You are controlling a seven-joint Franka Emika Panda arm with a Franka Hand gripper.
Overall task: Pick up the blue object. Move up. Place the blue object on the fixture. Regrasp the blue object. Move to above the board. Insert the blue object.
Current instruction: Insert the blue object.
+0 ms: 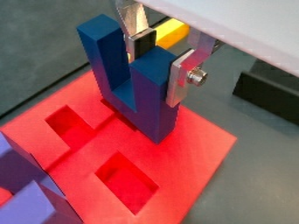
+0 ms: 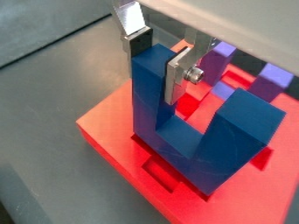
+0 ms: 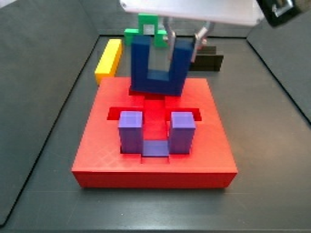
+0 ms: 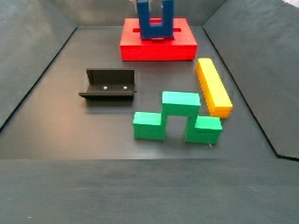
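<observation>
The blue object (image 1: 135, 83) (image 2: 187, 122) is a dark blue U-shaped block standing with its arms up and its base down on the red board (image 1: 176, 166) (image 3: 152, 168). In both wrist views my gripper (image 1: 160, 52) (image 2: 158, 54) is shut on one arm of it, a silver finger plate (image 1: 184, 77) on one side and a dark pad on the other. In one side view the blue object (image 3: 158, 68) (image 4: 155, 17) stands at the board's far end (image 4: 158, 48), in the other at its near end. How deep its base sits in the recess is hidden. The fixture (image 4: 107, 85) (image 3: 209, 62) stands empty on the floor.
A lighter purple U-shaped block (image 3: 149, 132) (image 2: 274, 79) sits in the board. Beside the board lies a long yellow bar (image 4: 212, 86) (image 3: 109, 59). A green block (image 4: 176, 118) rests on the floor near the bar. Open square recesses (image 1: 122, 179) show in the board.
</observation>
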